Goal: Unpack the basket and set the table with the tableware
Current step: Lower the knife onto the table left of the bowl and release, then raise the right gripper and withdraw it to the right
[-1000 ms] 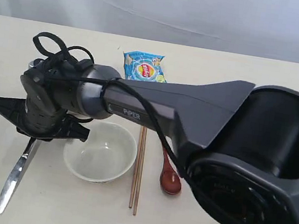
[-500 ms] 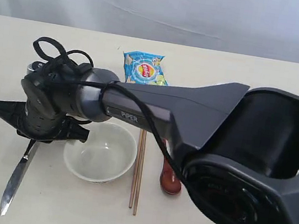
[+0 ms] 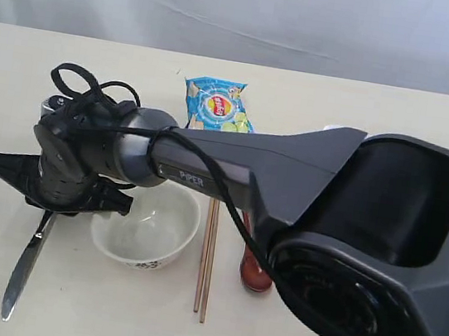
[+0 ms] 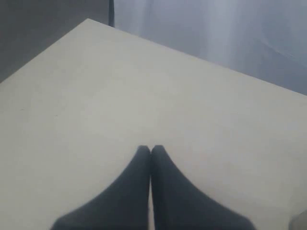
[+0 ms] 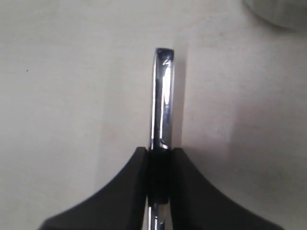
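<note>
Lowered slightly, right gripper (image 5: 159,150) pinches flat, shiny steel knife (image 5: 162,96).

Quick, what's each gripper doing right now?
Left gripper: closed, fingers together, holding nothing.
Right gripper: closed on the knife.

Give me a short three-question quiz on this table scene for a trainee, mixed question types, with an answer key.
1. True or false: the right gripper is shut on the shiny steel knife.
2. What lies between the round white bowl and the dark reddish wooden spoon? A: blue crisp packet. B: two thin wooden chopsticks. C: steel fork.
3. Fill in: the left gripper is ____ (open or shut).
Key: 1 true; 2 B; 3 shut.
</note>
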`<action>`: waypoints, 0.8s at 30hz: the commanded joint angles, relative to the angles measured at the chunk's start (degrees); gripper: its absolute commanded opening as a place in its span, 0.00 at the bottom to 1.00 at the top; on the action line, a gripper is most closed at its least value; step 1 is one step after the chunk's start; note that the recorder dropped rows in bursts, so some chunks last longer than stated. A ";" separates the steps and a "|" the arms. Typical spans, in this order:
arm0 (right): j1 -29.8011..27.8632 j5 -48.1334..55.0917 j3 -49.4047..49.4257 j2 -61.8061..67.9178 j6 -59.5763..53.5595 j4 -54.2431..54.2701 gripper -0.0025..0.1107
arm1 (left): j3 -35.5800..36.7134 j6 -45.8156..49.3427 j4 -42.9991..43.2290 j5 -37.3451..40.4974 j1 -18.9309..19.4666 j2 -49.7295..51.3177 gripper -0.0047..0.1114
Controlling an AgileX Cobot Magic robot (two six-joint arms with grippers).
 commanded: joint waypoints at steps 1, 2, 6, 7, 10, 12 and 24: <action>-0.30 -0.62 -0.23 -0.04 -0.22 -0.40 0.34 | 0.11 -0.09 0.01 0.45 0.30 -0.37 0.04; -0.30 -0.62 -0.23 -0.04 -0.04 -0.40 0.39 | 0.11 -0.09 0.01 0.45 0.30 -0.37 0.04; -0.30 -0.62 -0.23 -0.04 1.73 -1.03 0.43 | 0.11 -0.09 0.01 0.45 0.30 -0.37 0.04; -0.30 -0.62 -0.23 -0.21 1.73 -1.03 0.43 | 0.11 -0.09 0.01 0.45 0.30 -0.37 0.04; -0.30 -0.89 -0.23 -1.03 1.73 -1.14 0.43 | 0.11 -0.09 0.01 0.45 0.30 -0.37 0.04; -0.30 -1.46 -0.23 -2.17 1.42 -1.14 0.43 | 0.11 -0.09 0.01 0.45 0.30 -0.37 0.04; -0.30 11.66 -0.23 -14.38 -16.54 -5.17 0.43 | 0.11 0.15 0.00 0.45 0.30 -0.37 0.04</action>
